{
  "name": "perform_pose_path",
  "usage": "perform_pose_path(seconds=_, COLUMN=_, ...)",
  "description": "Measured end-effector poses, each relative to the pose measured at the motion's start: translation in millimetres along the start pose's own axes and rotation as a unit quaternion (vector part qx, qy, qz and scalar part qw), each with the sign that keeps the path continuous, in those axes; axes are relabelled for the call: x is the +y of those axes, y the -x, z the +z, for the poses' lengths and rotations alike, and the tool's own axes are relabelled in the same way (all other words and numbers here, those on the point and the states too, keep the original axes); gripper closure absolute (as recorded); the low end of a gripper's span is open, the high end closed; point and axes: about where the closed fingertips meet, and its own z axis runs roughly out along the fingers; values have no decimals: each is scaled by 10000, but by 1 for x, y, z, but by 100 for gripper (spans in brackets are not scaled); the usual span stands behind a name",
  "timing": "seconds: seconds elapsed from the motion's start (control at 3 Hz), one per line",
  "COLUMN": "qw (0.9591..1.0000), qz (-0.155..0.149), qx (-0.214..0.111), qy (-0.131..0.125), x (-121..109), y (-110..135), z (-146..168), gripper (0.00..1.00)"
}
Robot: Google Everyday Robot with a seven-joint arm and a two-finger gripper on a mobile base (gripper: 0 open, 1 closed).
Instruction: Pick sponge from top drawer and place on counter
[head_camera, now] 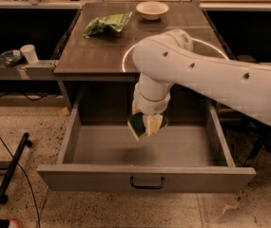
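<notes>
My gripper (148, 123) is shut on the sponge (140, 126), a small dark green and yellow piece, and holds it in the air above the middle of the open top drawer (101, 151). The drawer is pulled out, with a flat grey front panel and a small dark bar handle (147, 182). The counter (97, 56) is a grey-brown tabletop just above and behind the drawer, with a thin white arc (124, 61) on it. My white arm covers the right part of the counter.
A light-green wrinkly bag (107, 23) lies at the counter's back left and a white bowl (152, 9) at the back middle. A side shelf on the left holds a white cup (29, 53). A black bar (11, 169) lies on the floor at left.
</notes>
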Motion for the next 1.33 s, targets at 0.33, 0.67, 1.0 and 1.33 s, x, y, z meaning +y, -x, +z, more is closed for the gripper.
perform_pose_path(seconds=0.33, qw=9993, qz=189, qx=204, qy=234, x=-4, y=-7, z=-50, gripper=99)
perform_pose_path(seconds=0.67, qw=9968, qz=626, qx=154, qy=483, x=-19, y=-36, z=-85, gripper=98)
perform_pose_path(seconds=1.0, qw=9927, qz=1020, qx=-34, qy=648, x=-45, y=-56, z=-101, gripper=97)
perform_pose_path(seconds=1.33, qw=9880, qz=1519, qx=-244, qy=156, x=-91, y=-68, z=-134, gripper=100)
